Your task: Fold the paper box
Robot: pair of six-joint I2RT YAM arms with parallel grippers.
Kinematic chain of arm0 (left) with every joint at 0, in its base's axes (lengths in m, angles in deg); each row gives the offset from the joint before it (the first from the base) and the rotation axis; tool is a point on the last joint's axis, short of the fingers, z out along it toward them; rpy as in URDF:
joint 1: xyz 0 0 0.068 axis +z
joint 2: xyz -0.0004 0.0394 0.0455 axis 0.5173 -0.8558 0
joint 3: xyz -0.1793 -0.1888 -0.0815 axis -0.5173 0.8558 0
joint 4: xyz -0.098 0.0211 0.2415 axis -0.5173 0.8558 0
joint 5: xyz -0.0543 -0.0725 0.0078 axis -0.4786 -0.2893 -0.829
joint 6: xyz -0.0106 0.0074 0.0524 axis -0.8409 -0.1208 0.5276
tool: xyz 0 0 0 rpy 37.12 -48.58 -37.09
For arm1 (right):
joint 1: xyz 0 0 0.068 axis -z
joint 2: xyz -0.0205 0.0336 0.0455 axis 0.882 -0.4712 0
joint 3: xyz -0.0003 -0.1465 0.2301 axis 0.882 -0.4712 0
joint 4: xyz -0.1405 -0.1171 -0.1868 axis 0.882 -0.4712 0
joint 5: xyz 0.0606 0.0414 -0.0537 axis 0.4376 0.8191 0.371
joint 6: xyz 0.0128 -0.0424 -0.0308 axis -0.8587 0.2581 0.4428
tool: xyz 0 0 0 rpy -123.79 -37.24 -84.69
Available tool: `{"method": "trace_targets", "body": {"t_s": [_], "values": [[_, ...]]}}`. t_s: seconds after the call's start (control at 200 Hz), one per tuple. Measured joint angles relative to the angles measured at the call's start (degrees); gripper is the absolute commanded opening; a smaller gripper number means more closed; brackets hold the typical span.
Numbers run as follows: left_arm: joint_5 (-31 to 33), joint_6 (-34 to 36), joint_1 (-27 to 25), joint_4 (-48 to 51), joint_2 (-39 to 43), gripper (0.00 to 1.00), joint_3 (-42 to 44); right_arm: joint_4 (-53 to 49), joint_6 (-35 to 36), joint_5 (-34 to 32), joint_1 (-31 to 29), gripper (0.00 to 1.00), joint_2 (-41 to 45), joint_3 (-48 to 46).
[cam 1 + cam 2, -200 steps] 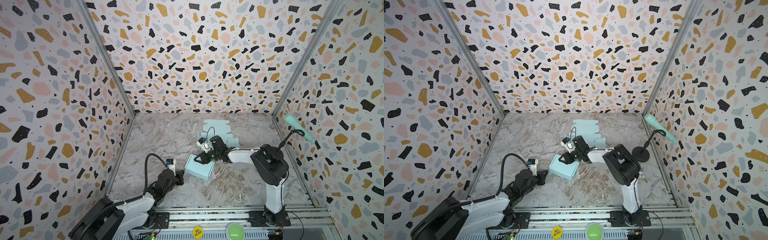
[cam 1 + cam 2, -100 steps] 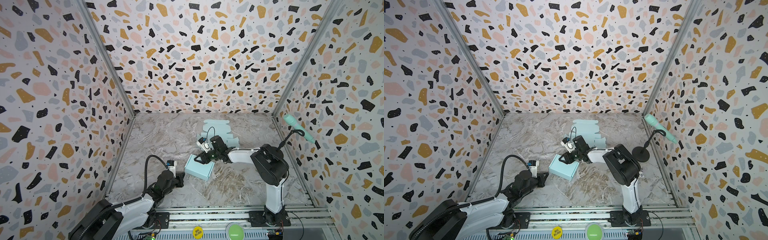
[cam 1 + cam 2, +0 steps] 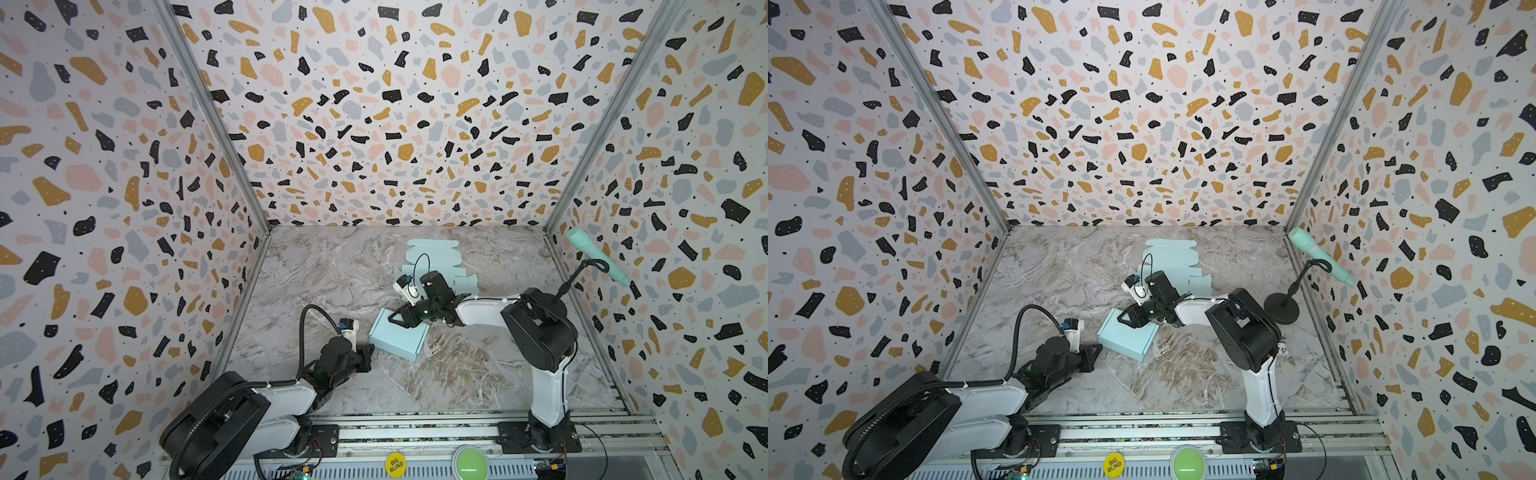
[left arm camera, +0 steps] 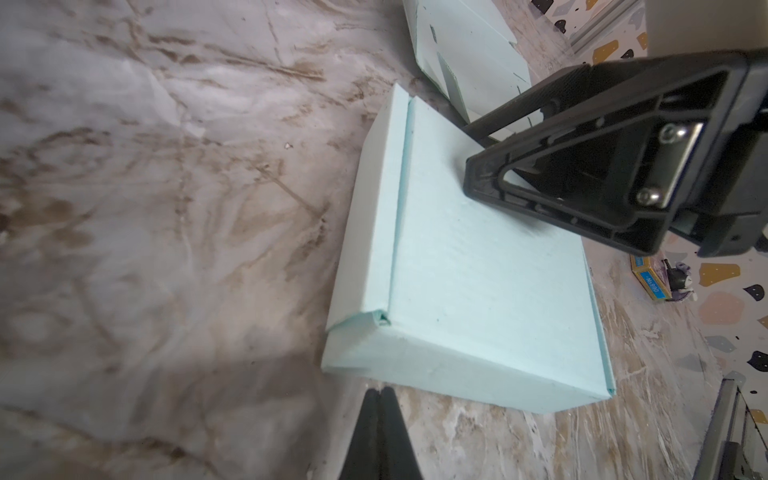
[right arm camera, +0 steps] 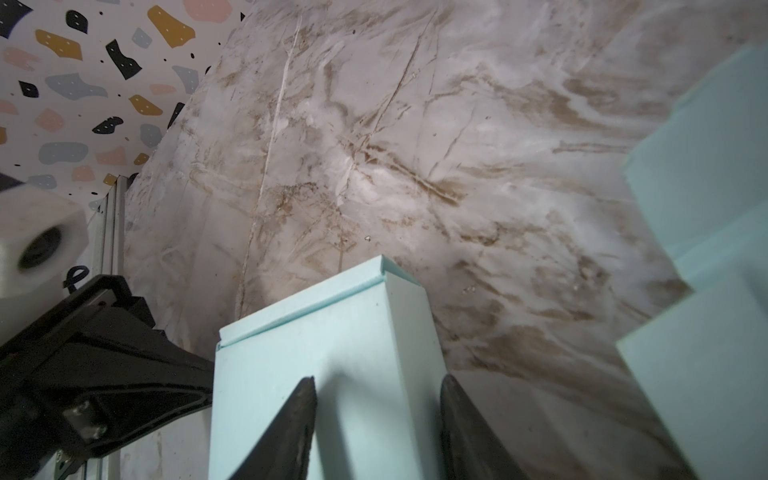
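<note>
Both top views gave me the whole stall: the pale blue paper box (image 3: pixel 399 338) (image 3: pixel 1127 336) lay closed on the marble worktop (image 3: pixel 332 270), between my two arms. They did not settle the jaws; the wrist cameras did.

From the left wrist I saw the left pincer (image 4: pixel 379 399) pressed fully together, nothing in it, its tip just short of the box (image 4: pixel 478 291) with a thin strip of worktop between. That same camera caught the right pincer (image 4: pixel 469 153) from the side, its lower finger lying on the lid. It also picked up a small yellow-and-blue packet (image 4: pixel 650 276) by the wall, which I could not make out from above.

From the right wrist, the right pincer (image 5: pixel 378 378) stood about half apart. One finger (image 5: pixel 291 419) sat over the lid of the box (image 5: pixel 332 353), the other past the box's edge, over the worktop. I saw no clamp on the box. The left pincer (image 5: pixel 124 374) showed just beside the box's side wall; touching or not, I could not tell.

Beyond the right pincer (image 3: pixel 397 322) lay the flat blue blanks (image 3: pixel 432 257), well apart from the left pincer (image 3: pixel 368 357).
</note>
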Motion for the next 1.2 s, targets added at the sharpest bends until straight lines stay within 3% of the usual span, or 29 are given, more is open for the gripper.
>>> {"method": "trace_targets", "body": {"t_s": [0.416,0.936,1.201], "values": [[1.18,0.09,-0.02,-0.17,-8.46,0.00,-4.74,0.50,1.27,2.14,0.46,0.48,-2.08,2.01],[1.36,0.20,-0.09,0.22,-9.64,0.00,-6.01,1.62,2.36,2.23,0.22,0.48,-4.57,4.90],[10.27,1.09,-10.51,8.92,-3.28,0.00,-7.02,3.82,-0.50,2.21,-0.20,0.57,-1.20,-0.63]]}}
